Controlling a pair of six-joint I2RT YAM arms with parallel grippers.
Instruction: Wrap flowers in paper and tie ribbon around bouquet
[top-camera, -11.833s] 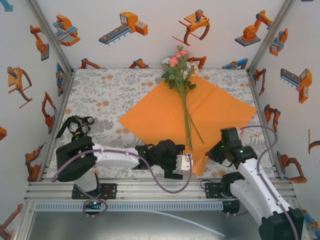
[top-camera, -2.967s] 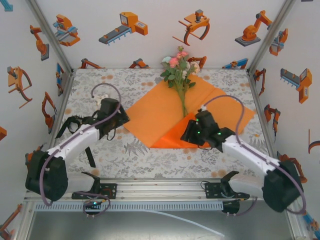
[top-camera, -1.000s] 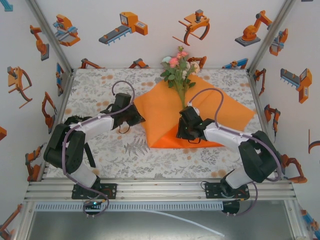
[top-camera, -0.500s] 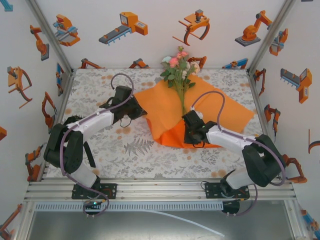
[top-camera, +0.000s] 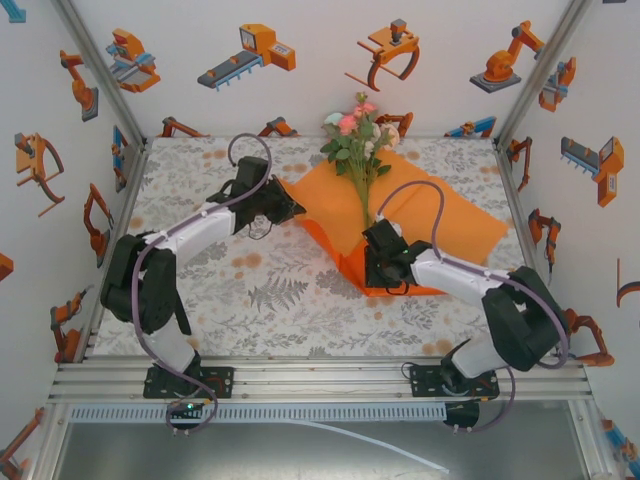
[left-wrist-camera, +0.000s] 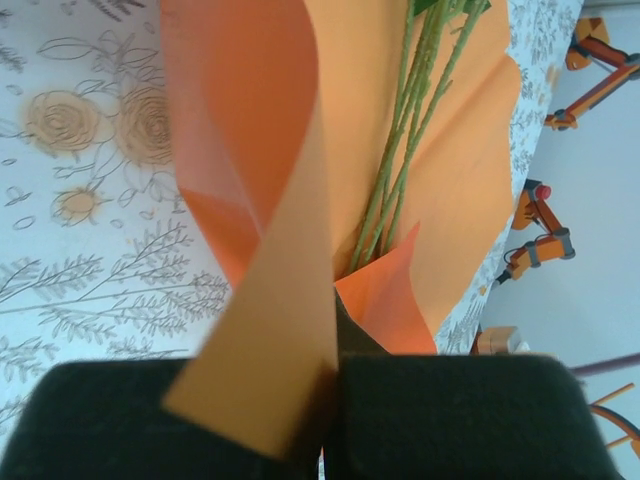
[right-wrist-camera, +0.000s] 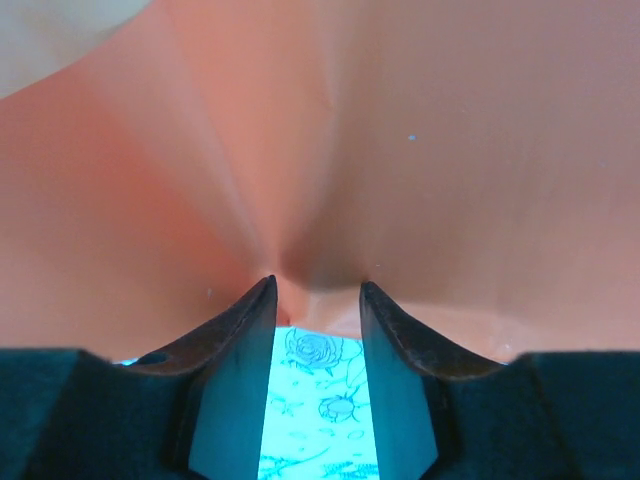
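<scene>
2 white arms (top-camera: 190, 235) with black joints, purple-grey cables (top-camera: 246, 137); fingers (right-wrist-camera: 240, 340) seemingly black.

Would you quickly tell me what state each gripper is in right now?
Left gripper: closed, pinching the paper.
Right gripper: open, tips against the paper, holding nothing.

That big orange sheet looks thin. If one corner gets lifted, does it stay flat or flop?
Probably floppy: the edge of the paper pinched in the left gripper curls in a loose arc instead of standing flat. Likely light, as that one pinch holds up a whole flap. Its rounded bends suggest it may spring back.
</scene>
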